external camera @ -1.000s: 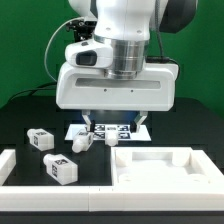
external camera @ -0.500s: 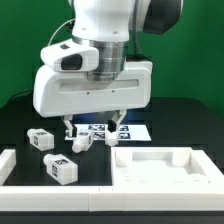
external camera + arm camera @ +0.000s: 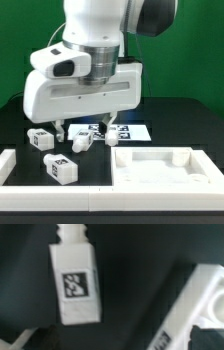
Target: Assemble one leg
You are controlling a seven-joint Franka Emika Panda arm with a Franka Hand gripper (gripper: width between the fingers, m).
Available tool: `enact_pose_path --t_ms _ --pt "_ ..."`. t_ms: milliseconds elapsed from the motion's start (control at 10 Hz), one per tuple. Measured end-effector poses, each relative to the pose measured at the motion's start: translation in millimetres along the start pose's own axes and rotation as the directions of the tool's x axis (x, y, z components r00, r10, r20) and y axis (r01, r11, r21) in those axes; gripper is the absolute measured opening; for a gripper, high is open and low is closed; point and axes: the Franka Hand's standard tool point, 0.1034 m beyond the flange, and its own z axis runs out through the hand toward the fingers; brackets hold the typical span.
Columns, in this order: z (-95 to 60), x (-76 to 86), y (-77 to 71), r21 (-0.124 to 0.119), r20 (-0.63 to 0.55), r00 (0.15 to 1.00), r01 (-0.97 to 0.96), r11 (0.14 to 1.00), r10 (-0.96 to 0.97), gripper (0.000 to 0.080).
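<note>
Four white legs with black-and-white tags lie on the black table: one at the exterior view's left, one in the middle, one just right of it, one nearer the front. My gripper hangs just above the middle leg with its fingers spread wide and nothing between them. In the wrist view a leg lies lengthwise below the gripper, tag facing up, its narrow end away from the fingers. A second white tagged piece shows beside it; I cannot tell which part it is.
The marker board lies behind the legs, partly hidden by the gripper. The large flat white panel with raised rims sits at the front on the exterior view's right. A white rail runs along the front left.
The gripper has moved toward the exterior view's left, from over the marker board to over the middle leg. Its fingers stay spread. The parts have not moved.
</note>
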Motion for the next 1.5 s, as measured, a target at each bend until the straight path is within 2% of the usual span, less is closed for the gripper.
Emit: enact_pose_path --t_ms 100,300,400,500,700,800,900,1100,1500 --pt "-2.1 -0.1 8.7 -0.014 0.082 0.996 0.038 0.999 -0.037 0.0649" --pt "0.1 5.8 22.1 -0.007 0.164 0.986 0.007 1.0 -0.006 0.0649" --pt "-4.7 4.1 14.3 0.018 0.225 0.974 -0.013 1.0 0.008 0.0649" --pt "-2.1 5.3 12.4 0.022 0.263 0.965 -0.006 1.0 -0.001 0.0649" --pt "4.4 0.8 11.4 0.048 0.402 0.915 -0.011 0.999 -0.01 0.0649" --pt "9.1 3.5 25.9 0.038 0.452 0.892 -0.023 0.999 0.003 0.0649" --pt "11.3 3.6 34.1 0.015 0.522 0.853 -0.03 0.999 0.017 0.0649" --pt "22.1 10.6 39.5 -0.011 0.593 0.804 -0.039 0.999 0.038 0.0649" --pt "27.7 13.5 40.0 -0.02 0.589 0.807 -0.041 0.999 0.045 0.0649"
